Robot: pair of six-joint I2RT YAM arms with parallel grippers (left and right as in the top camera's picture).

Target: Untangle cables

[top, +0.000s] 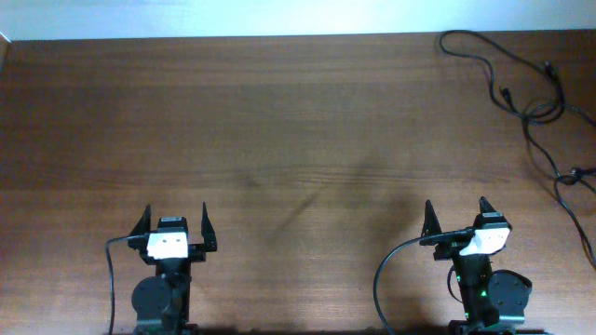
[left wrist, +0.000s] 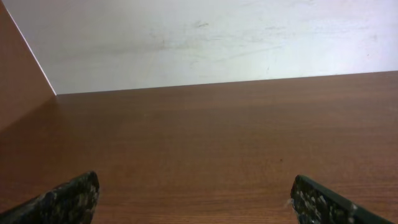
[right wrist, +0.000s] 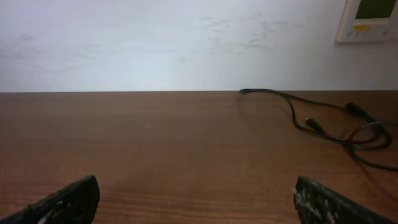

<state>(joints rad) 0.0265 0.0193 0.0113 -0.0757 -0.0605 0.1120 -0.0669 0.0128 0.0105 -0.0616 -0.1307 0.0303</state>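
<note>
Overhead | cables [top: 529,119] run far-to-near along table's right edge | left tool [top: 175,210], right tool [top: 456,205] both released

Even soft light, sharp, faint shadows

**No legible writing in any view**

No word, number, brand or sign can be read in the overhead view or either wrist view.

The right wrist view shows a pale wall panel [right wrist: 368,18] at its upper right corner. It has a dark screen and a small yellow strip with tiny marks, all too small and blurred to read.

From overhead, the white block on the left arm [top: 168,244] and the one on the right arm [top: 488,239] show only small dark spots, not letters.

The cables [right wrist: 313,124] and their plug ends are too small for any marking to be made out.
</note>
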